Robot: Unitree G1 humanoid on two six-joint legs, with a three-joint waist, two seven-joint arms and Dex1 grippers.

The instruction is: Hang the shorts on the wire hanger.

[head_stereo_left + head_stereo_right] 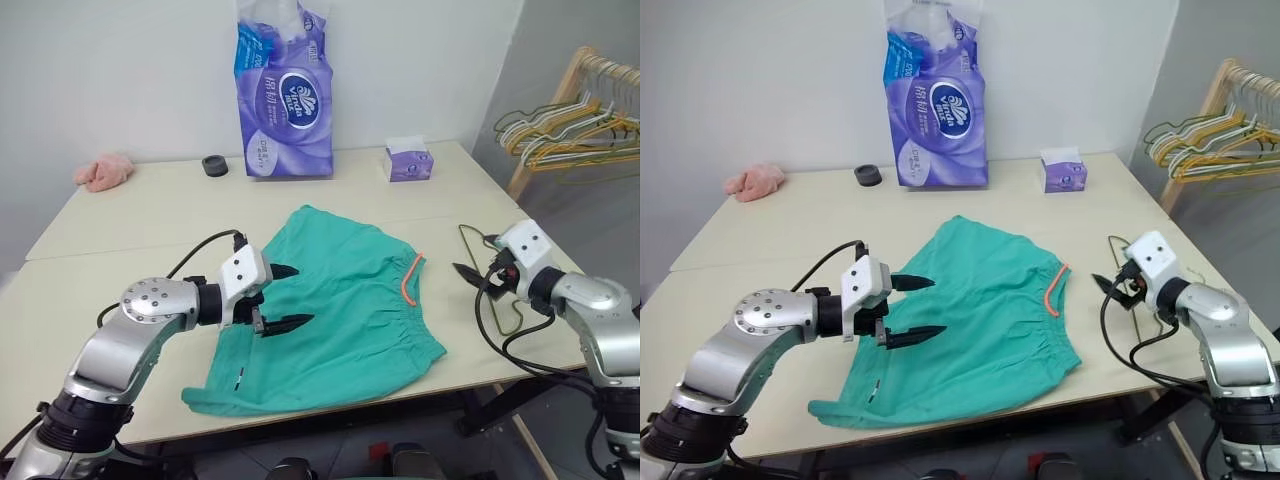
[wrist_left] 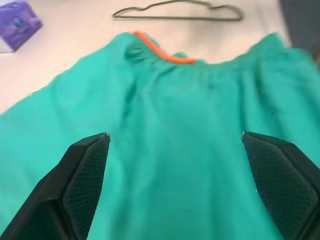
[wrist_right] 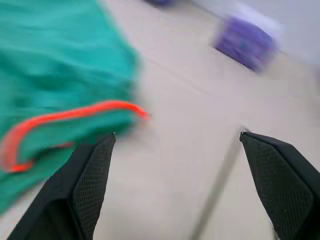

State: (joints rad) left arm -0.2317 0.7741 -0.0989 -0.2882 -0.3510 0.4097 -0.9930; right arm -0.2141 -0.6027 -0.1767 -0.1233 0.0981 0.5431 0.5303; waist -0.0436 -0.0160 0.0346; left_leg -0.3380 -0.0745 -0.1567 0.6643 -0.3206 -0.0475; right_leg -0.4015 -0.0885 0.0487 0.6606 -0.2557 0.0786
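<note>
Shorts: the teal-green shorts (image 1: 335, 310) lie spread flat in the centre of the head frames, toward the near edge of the desk (image 1: 120, 230), with the gathered waistband facing the right of the frame.
Drawstring: an orange-coral loop (image 1: 409, 277) sits at the waistband's far corner.
Wire hanger: the thin dark wire hanger (image 1: 480, 262) lies flat on the desk just right of the waistband, apart from the fabric.
Left hand: the left hand (image 1: 283, 297) hovers over the left part of the shorts at lower left of centre, its two black fingers spread wide with nothing between them.
Right hand: the right hand (image 1: 1106, 286) sits at the right of the frame by the hanger, fingers parted and holding nothing.
Desk, far side: a purple tissue pack (image 1: 284, 95) stands upper centre, with a small purple tissue box (image 1: 408, 160) to its right, a black ring (image 1: 214, 166) to its left and a pink cloth (image 1: 104, 171) at far left.
Background: bunched coloured hangers (image 1: 570, 125) hang on a wooden rack at upper right.
</note>
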